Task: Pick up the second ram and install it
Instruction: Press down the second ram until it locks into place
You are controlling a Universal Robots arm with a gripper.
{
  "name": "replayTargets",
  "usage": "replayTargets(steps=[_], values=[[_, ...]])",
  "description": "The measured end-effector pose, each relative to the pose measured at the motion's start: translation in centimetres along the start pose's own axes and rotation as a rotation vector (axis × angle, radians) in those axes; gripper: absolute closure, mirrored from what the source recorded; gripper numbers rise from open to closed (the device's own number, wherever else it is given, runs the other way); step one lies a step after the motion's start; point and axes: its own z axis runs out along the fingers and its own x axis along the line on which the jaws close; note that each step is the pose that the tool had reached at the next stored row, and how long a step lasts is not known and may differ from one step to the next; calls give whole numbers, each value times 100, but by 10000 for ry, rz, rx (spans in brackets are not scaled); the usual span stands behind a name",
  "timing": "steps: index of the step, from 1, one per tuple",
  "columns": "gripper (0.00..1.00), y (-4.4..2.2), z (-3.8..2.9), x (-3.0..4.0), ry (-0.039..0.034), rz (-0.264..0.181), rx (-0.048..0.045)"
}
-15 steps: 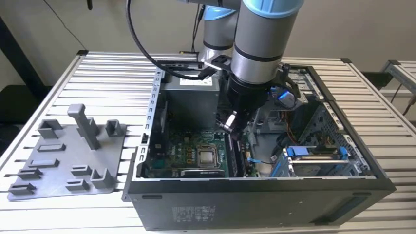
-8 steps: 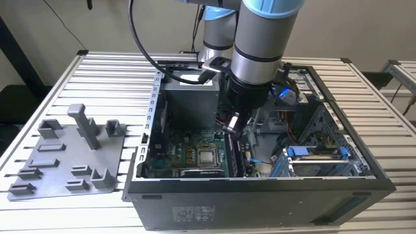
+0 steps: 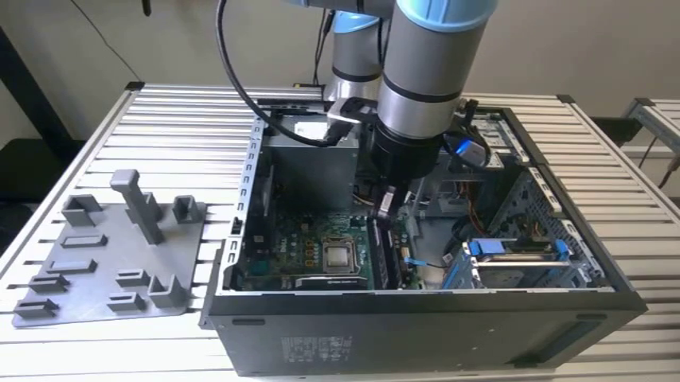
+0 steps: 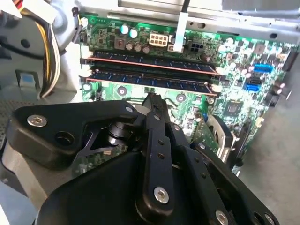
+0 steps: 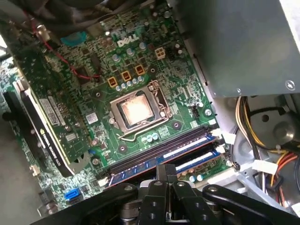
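Observation:
Two dark memory sticks stand in neighbouring slots on the green motherboard (image 4: 234, 101). The one nearer my fingertips is the second ram (image 4: 187, 85), also in the first wrist view (image 5: 193, 159); the other stick (image 4: 150, 62) lies just beyond it. My gripper (image 4: 153, 99) is shut, its black fingers pressed together into one narrow tip a little above the near stick's top edge, around its middle. The tip does not touch it. In the exterior view the gripper (image 3: 384, 208) reaches down inside the open PC case (image 3: 425, 298), over the slots.
A filled CPU socket (image 5: 138, 110) lies beside the slots, with a graphics card (image 5: 42, 126) further along the board. The grey power supply box (image 5: 234, 42) and bundled cables (image 5: 267, 140) crowd the other side. A grey tray with upright posts (image 3: 107, 263) sits outside the case, on the exterior view's left.

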Motion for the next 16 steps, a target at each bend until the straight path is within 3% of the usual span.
replayTargets(steps=[11, 16], values=[[89, 0, 31, 0, 11, -1966, -37], [89, 0, 37, 1, 21, -2139, -40]])
